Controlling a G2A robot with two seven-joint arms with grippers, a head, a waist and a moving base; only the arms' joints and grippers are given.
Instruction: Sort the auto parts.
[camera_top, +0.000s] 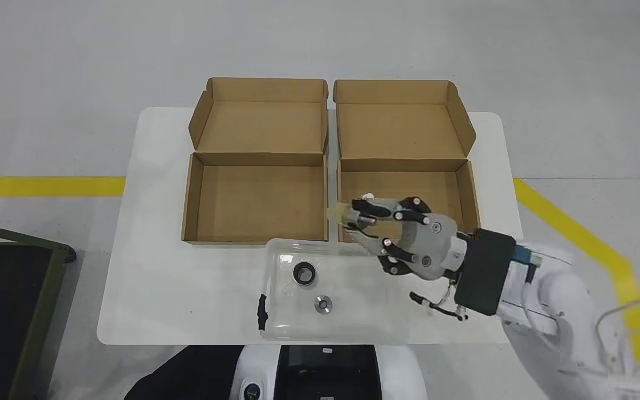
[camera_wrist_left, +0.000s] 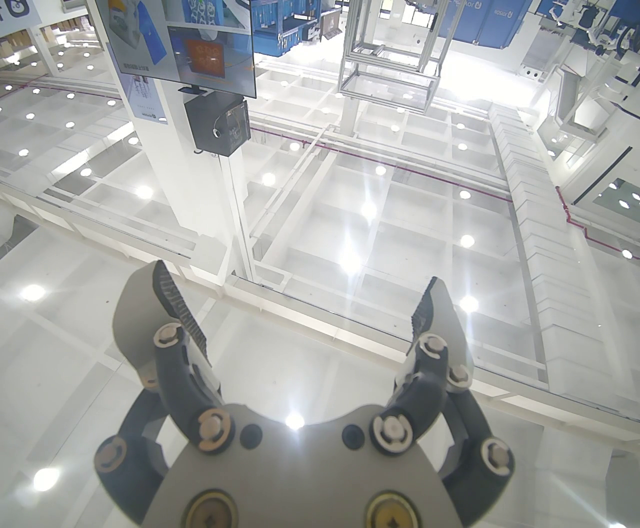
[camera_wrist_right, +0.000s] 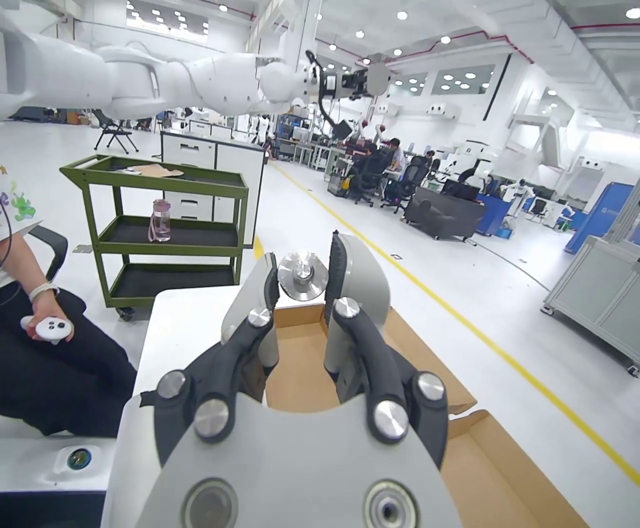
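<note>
Right pincer (camera_wrist_right: 303, 256) pinching metal disc (camera_wrist_right: 302, 277) over right box (camera_top: 445, 190), left pincer (camera_wrist_left: 296, 275) spread, aimed at ceiling (camera_wrist_left: 400, 210), clear tray (camera_top: 385, 318) on desk (camera_top: 150, 250)

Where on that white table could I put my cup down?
The widest bare strip of table lies left of the left box, whose floor is empty too. A narrower strip runs right of the right box. It is crowded nearest the robot, around the clear tray and the right gripper holding a metal disc.
</note>
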